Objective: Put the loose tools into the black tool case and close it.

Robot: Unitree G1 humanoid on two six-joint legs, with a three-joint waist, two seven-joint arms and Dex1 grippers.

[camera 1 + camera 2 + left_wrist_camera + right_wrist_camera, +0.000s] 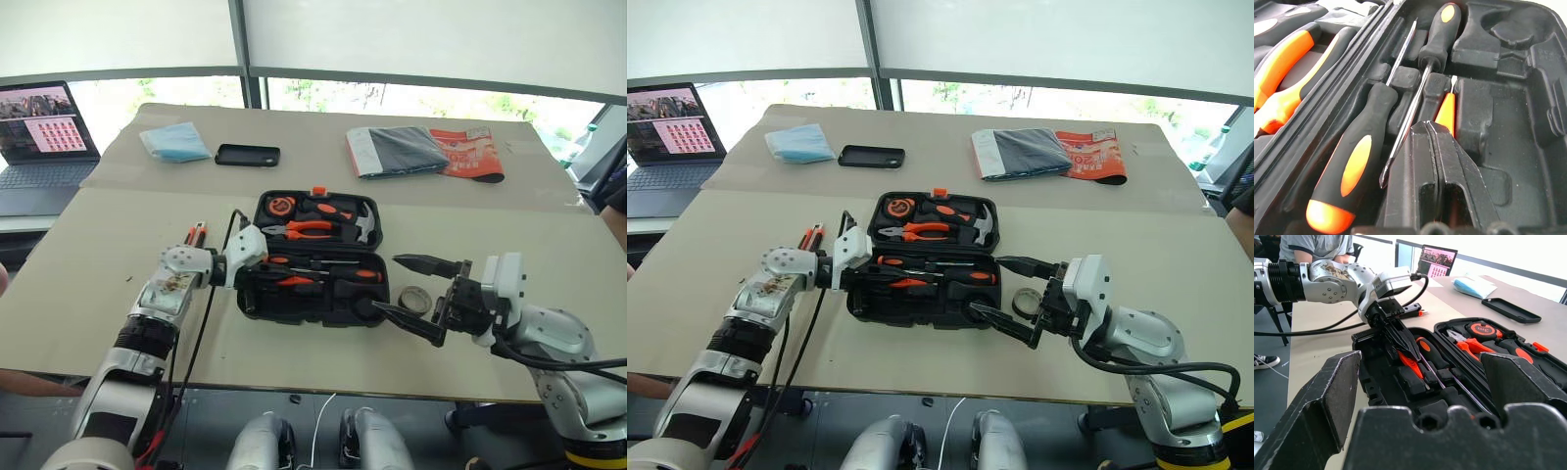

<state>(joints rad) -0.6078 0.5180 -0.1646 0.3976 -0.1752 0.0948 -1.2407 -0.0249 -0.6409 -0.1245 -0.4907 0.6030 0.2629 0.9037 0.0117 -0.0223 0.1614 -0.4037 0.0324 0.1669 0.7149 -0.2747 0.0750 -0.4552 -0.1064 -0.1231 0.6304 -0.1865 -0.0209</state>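
Note:
The black tool case (257, 305) lies open mid-table. Two orange-and-black screwdrivers (1352, 166) (1442, 29) rest in slots in its near half. My left gripper (1411, 352) is shut, tips down in that half against the thin all-orange screwdriver (1447, 110); I cannot tell if it is pinched. My right gripper (387, 284) hangs open at the case's right end, nothing between its fingers. The small tape roll (416, 299) sits on the table just below it. The utility knife (196, 235) lies on the table left of the case.
Pliers (309, 229), a hammer (362, 225) and a tape measure (282, 206) sit in the case's far half. Farther back are a black phone (247, 155), a blue packet (174, 142) and booklets (421, 152). A laptop (44, 137) stands left.

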